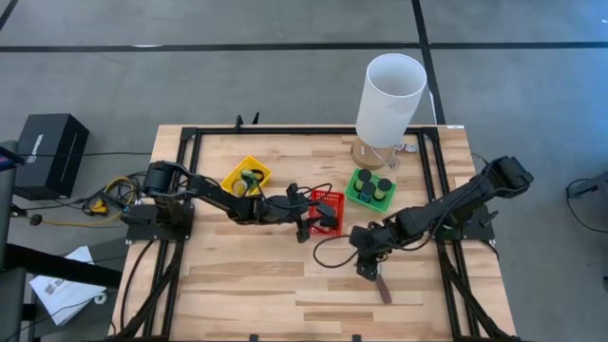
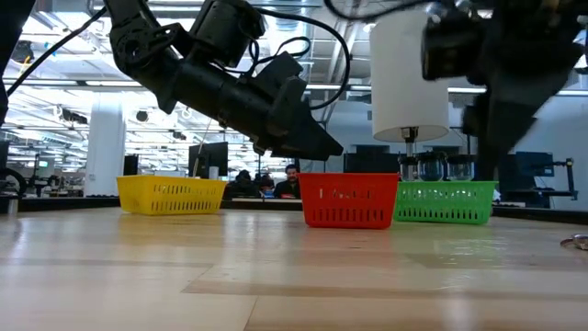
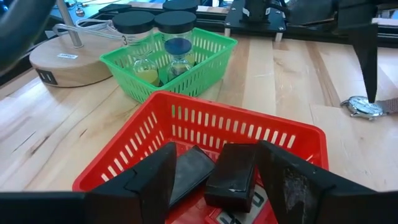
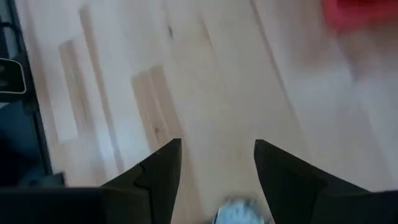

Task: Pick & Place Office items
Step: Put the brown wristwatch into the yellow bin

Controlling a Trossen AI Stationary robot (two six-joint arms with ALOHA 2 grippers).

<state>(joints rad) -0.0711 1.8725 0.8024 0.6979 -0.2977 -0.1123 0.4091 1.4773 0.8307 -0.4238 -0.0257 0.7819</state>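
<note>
My left gripper (image 3: 214, 180) stands open over the near end of the red basket (image 3: 186, 115). Two flat black rectangles (image 3: 233, 174) lie in the basket below and between its fingers, and I see no finger on them. My right gripper (image 4: 217, 168) is open and points down at the table. The brown-strapped watch (image 1: 381, 287) lies flat on the wood just under it, its face (image 3: 362, 107) below one fingertip (image 3: 370, 93). Black-lidded jars (image 3: 177, 28) stand in the green basket (image 1: 370, 188). Rings lie in the yellow basket (image 1: 245, 177).
A tall white cylinder (image 1: 389, 95) on a round wooden base (image 3: 62, 62) stands at the far edge, behind the green basket. The three baskets sit in a row across the table's middle. Bare wood (image 1: 247, 275) stretches along the near side.
</note>
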